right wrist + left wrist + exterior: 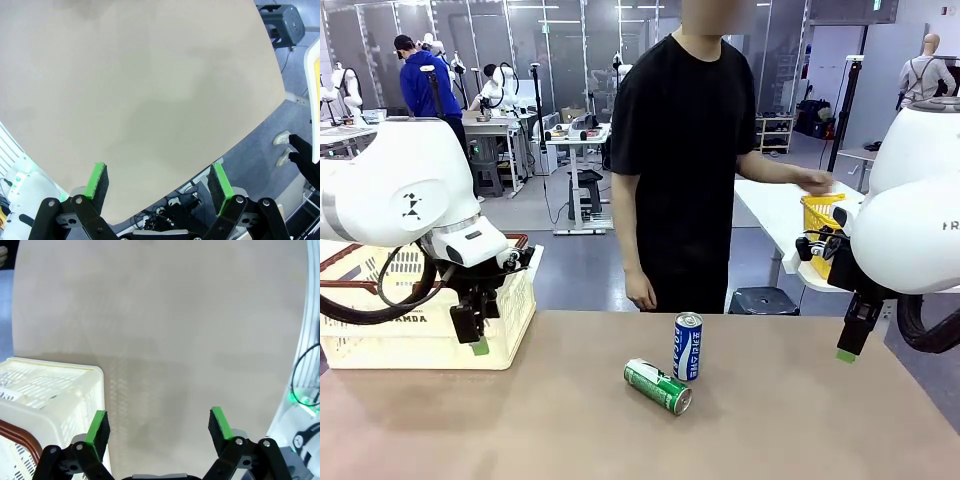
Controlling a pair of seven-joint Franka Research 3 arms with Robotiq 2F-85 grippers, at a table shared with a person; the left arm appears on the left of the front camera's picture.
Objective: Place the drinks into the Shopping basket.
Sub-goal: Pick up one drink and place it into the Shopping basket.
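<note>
Legible: "AMDA", its start hidden behind a cable, on the cream-white slotted plastic basket (510, 315); "FR" on the white right robot arm (910, 235); white lettering on the slim blue metal can (688, 346) unreadable.

Left arm (400, 190) hovering, right arm (910, 230) hovering, jaws wide apart

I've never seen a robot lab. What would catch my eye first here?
On the table, a blue can stands upright with a green can lying on its side beside it. The cream basket sits at the left end, and the left pincer and right pincer both hang open and empty.
</note>
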